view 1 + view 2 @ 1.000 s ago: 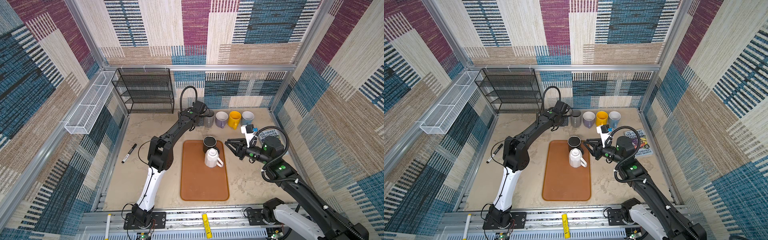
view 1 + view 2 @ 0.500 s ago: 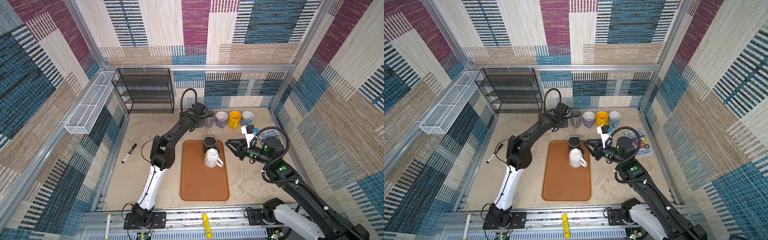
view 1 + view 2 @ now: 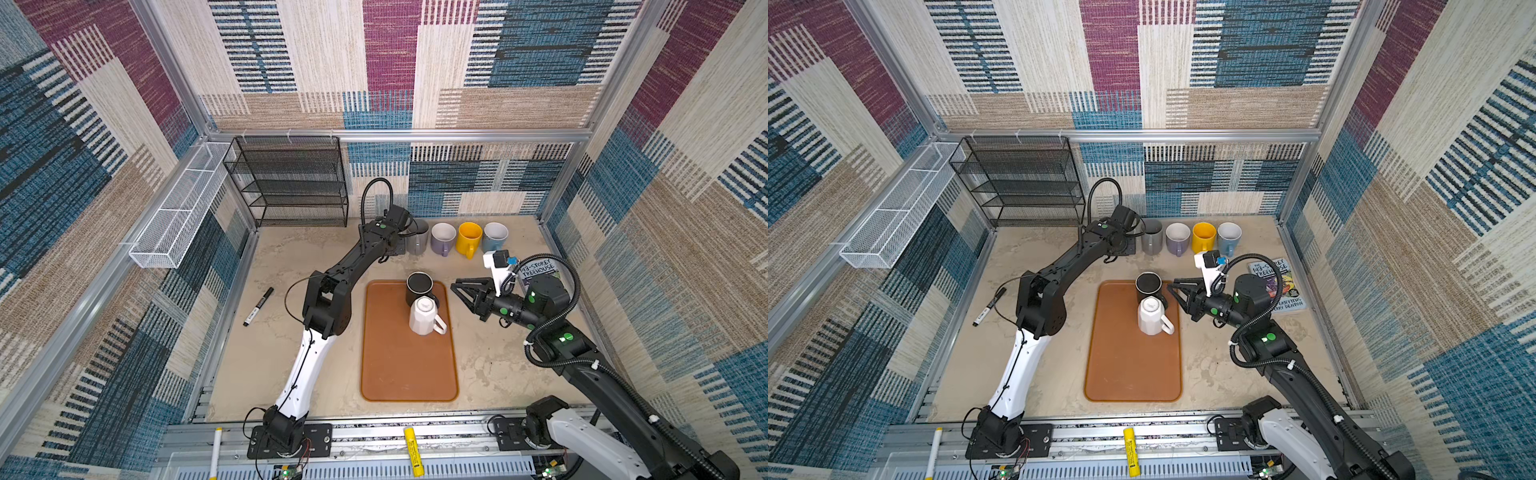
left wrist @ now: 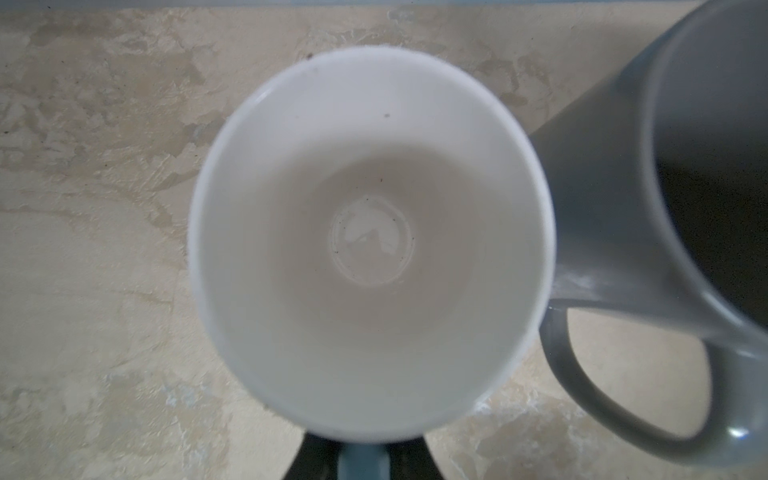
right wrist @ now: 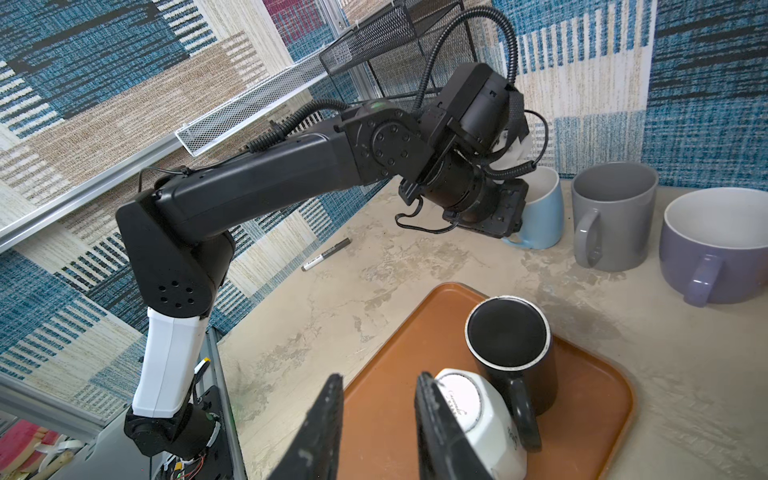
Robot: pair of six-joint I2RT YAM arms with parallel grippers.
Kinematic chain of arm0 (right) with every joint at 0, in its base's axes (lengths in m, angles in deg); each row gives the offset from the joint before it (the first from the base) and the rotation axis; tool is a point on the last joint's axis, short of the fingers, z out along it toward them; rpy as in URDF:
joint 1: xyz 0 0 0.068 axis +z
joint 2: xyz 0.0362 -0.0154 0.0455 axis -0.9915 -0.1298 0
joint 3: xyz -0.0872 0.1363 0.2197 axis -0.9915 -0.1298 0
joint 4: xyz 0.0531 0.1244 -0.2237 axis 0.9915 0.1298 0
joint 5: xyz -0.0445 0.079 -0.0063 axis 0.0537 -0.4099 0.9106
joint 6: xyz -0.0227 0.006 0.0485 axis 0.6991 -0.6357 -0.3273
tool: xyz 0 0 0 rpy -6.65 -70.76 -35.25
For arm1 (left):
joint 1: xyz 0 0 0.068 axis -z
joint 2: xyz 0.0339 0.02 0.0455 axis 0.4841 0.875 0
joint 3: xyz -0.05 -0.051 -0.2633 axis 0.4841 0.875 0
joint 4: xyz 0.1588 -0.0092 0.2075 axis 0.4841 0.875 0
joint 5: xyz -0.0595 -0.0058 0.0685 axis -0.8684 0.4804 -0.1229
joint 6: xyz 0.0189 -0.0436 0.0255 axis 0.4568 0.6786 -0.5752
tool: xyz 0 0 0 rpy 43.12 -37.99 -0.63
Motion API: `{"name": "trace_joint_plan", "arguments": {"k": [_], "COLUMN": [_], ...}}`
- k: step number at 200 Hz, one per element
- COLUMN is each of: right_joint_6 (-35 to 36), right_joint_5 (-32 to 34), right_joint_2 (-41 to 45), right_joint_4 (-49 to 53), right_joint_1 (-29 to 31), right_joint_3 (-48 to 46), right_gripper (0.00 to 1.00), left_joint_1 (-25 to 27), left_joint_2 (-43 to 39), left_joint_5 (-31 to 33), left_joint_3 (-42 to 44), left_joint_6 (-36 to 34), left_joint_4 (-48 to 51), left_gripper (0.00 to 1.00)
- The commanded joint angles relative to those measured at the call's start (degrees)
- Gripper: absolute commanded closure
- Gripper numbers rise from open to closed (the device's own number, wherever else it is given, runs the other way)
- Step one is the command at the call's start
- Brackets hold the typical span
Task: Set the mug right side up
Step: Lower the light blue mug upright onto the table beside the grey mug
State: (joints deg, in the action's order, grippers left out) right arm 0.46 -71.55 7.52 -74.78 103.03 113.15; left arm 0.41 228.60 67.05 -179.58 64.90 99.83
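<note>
A light blue mug [image 5: 542, 208] with a white inside [image 4: 370, 241] stands mouth up, slightly tilted, at the left end of the back row, beside a grey mug [image 3: 417, 241]. My left gripper [image 4: 363, 446] is shut on its blue handle; in both top views the wrist [image 3: 395, 232] hides the mug. On the brown tray [image 3: 399, 365] a black mug [image 3: 419, 286] and a white faceted mug [image 3: 422, 318] stand upside down, touching. My right gripper [image 5: 380, 377] hovers open and empty just right of the tray [image 3: 1129, 374], near the white mug [image 5: 469, 411].
Lilac [image 3: 442, 237], yellow [image 3: 469, 239] and blue-grey [image 3: 494, 237] mugs stand upright along the back wall. A black wire rack [image 3: 291, 183] fills the back left corner. A marker [image 3: 258, 306] lies left of the tray and a book [image 3: 1277, 282] lies at the right.
The left arm's elbow has shifted slightly to the right while its gripper stays on the blue mug. The right arm and the tray mugs have not moved.
</note>
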Motion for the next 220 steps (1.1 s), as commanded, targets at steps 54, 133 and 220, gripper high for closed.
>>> {"name": "trace_joint_plan", "arguments": {"k": [54, 133, 220], "right_joint_6": [0.34, 0.21, 0.03], "right_joint_5": [0.97, 1.11, 1.37], "right_joint_2": [0.98, 1.23, 1.91], "right_joint_4": [-0.4, -0.31, -0.04], "right_joint_1": [-0.1, -0.09, -0.1], "right_joint_3": [-0.49, -0.76, -0.84], "right_gripper": [0.66, 0.65, 0.65], "left_joint_1": [-0.01, -0.02, -0.19], "left_joint_2": [0.09, -0.01, 0.09], "left_joint_5": [-0.27, -1.07, -2.84], "left_joint_3": [-1.23, -1.36, -1.55], "left_joint_6": [0.72, 0.36, 0.86], "left_joint_4": [-0.75, -0.53, -0.25], "left_gripper": [1.0, 0.94, 0.8]}}
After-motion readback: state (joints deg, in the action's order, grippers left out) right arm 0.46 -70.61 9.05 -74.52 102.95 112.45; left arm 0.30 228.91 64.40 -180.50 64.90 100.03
